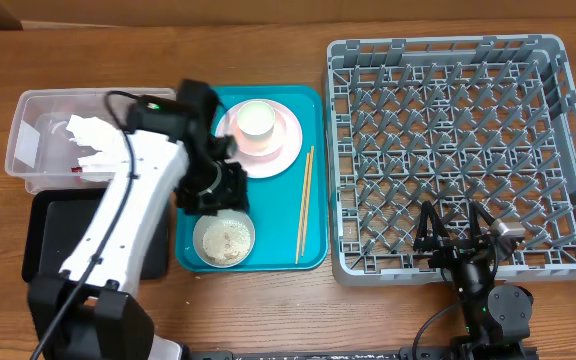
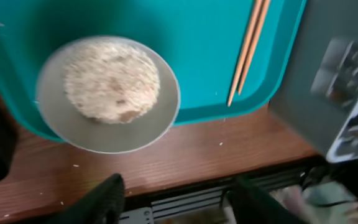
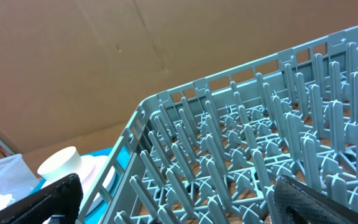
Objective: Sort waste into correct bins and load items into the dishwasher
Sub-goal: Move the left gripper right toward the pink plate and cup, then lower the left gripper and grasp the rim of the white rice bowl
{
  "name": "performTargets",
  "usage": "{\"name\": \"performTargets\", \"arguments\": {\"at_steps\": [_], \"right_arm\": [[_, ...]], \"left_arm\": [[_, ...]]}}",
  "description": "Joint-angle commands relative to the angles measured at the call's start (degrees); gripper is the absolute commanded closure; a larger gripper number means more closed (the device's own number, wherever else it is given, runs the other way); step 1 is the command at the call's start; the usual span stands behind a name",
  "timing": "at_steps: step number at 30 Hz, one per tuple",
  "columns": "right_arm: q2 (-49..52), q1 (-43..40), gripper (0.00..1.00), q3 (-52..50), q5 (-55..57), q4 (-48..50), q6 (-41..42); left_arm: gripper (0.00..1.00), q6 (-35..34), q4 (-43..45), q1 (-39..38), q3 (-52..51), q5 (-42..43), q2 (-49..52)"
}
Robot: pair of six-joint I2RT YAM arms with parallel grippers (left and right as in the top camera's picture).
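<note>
One grey dish rack (image 1: 446, 45) fills the right, with the right gripper (image 3: 176, 199) spread wide over its near edge. One teal tray (image 1: 278, 215) lies beside it, then two bins: a clear tub (image 1: 23, 150) and a black tray (image 1: 53, 235). The teal tray carries one pink plate (image 1: 286, 140), one bowl (image 1: 199, 240) of rice (image 1: 226, 242) near the left gripper (image 2: 179, 202), whose jaws are parted and empty, one cup (image 1: 255, 120) on the plate and two chopsticks (image 1: 305, 200). The tub holds one tissue (image 1: 93, 140) and one red wrapper (image 1: 78, 170).
</note>
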Motion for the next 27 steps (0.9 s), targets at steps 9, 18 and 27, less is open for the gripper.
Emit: {"name": "performTargets", "arguments": {"at_steps": [9, 18, 27], "right_arm": [[-0.4, -0.5, 0.0, -0.6, -0.3, 0.3, -0.2], [-0.4, -0.5, 0.0, -0.6, -0.3, 0.3, -0.2], [-0.4, -0.5, 0.0, -0.6, -0.3, 0.3, -0.2]], "left_arm": [[0.45, -5.4, 5.7, -14.3, -3.5, -2.4, -0.2], [0.44, -11.9, 4.3, -20.9, -3.5, -10.0, -0.2], [0.44, -16.3, 4.4, -26.3, -3.5, -15.2, -0.2]]}}
